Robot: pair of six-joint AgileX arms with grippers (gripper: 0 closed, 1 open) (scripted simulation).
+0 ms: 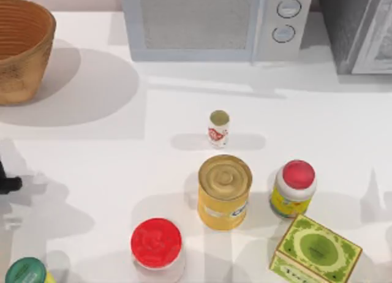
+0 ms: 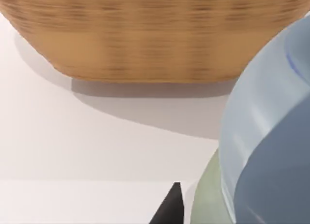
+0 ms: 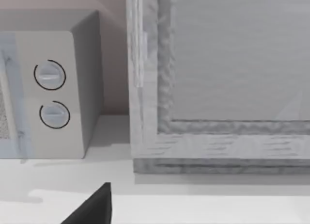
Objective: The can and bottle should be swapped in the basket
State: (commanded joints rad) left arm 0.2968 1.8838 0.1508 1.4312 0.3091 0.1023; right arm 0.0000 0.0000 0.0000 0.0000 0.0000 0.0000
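A: Start big. Where does everything sit against the can (image 1: pixel 224 191)?

B: The microwave (image 1: pixel 214 22) stands far behind it at the back of the table (image 1: pixel 92 166), with a grey cabinet (image 1: pixel 358 29) to the microwave's right. The basket (image 1: pixel 21 47) is well away, back and to the left of the can, at the table's far left corner — from the left wrist its ribbed wall (image 2: pixel 150 35) stands close ahead.

A: And the can itself?

B: Upright on the table, not in the basket. A green box (image 1: pixel 315 251) lies to its right and nearer the front edge, a red-lidded jar (image 1: pixel 157 243) to its front left, and a yellow bottle with a red cap (image 1: pixel 294 188) just to its right.

A: The bottle (image 1: pixel 218 128)?

B: At the left pincer, near the basket, also outside it.

A: The arms?

B: A dark bit of the left arm (image 1: pixel 9 184) shows at the table's left edge, level with the can. Whether either pincer is open or closed, I cannot tell.

A: What could go wrong?

B: I'd judge the bottle the weak point — an off-centre pinch could tip it. A reach for the can could knock the red-capped bottle beside it, and a low carry could catch the basket's tall rim.
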